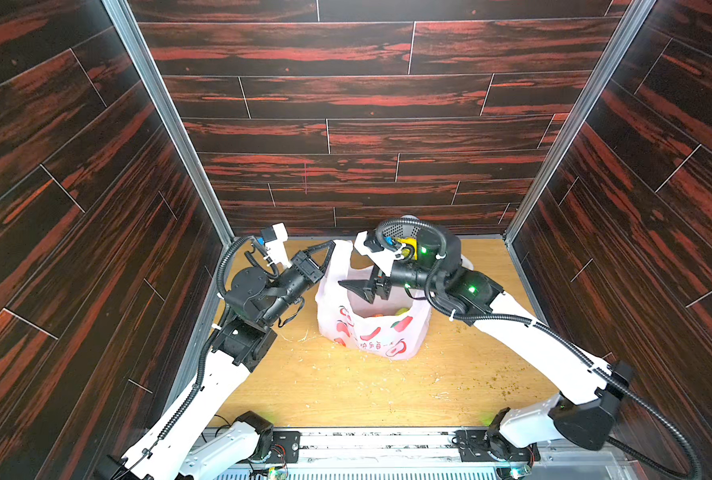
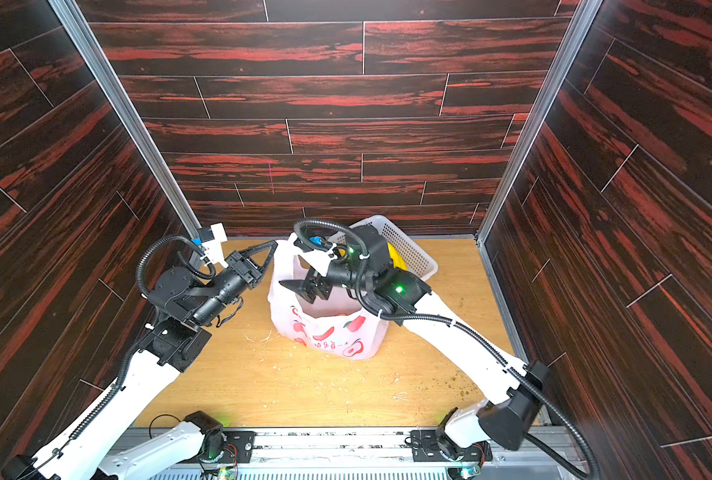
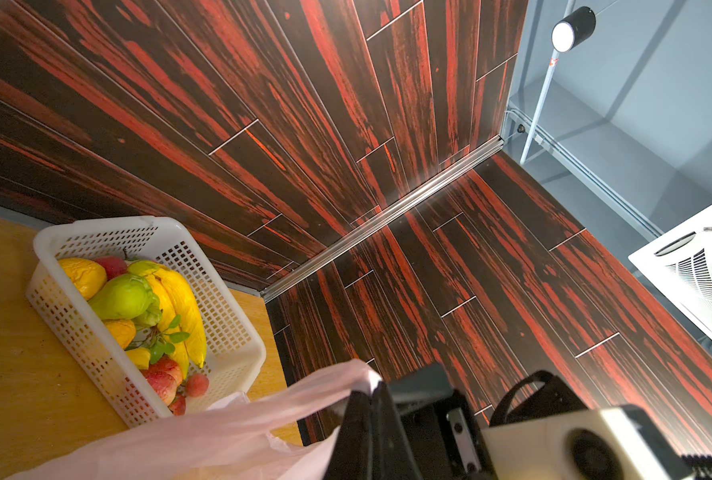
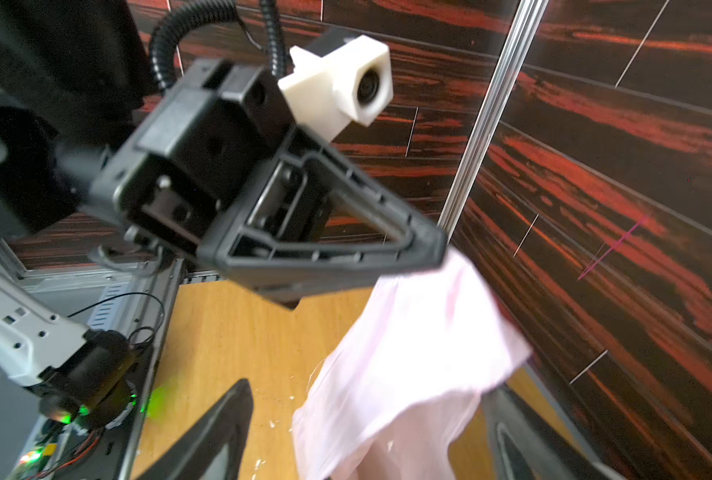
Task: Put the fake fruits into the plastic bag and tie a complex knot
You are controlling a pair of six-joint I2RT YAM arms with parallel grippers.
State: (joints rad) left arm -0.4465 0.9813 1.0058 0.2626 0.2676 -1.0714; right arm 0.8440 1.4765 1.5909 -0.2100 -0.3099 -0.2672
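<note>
the plastic bag (image 1: pixel 370 336) stands open near the middle of the wooden table (image 1: pixel 346 386). the left gripper (image 1: pixel 331 245) is clamped on 1 strap handle (image 1: pixel 343 251), lifting it at the bag's back left corner. the right gripper (image 1: pixel 356 286) hovers over the bag's mouth, jaws spread wide and holding nothing. pink film shows between its 2 fingers in the right wrist view. 2 fake fruits, 1 green (image 1: pixel 402 311) and 1 reddish (image 1: pixel 378 315), lie inside the bag. bananas (image 3: pixel 179 307), a green fruit (image 3: pixel 121 297) and others fill the white perforated basket (image 3: pixel 229 332) just behind the bag.
</note>
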